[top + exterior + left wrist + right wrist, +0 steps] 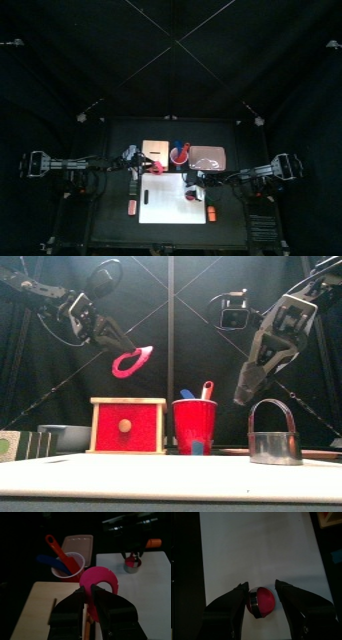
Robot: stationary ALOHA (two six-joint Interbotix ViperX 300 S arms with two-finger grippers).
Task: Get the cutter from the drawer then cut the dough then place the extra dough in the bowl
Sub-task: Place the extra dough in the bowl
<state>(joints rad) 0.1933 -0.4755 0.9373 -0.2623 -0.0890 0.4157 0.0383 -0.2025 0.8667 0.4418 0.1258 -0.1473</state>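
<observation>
Pink dough ring (131, 360) hangs tilted, pinched in left gripper (118, 349), high above wooden box (128, 426); open air all round; bowl not made out.
Left wrist: jaws pressed on ring rim, red cup (67, 562) beyond.
Right wrist: right gripper (261, 585) spread, astride cutter (261, 602) on white board (258, 542).

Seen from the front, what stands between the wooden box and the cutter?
The red cup with blue and red toy knives stands between the wooden box and the cutter; the front view shows it.
</observation>
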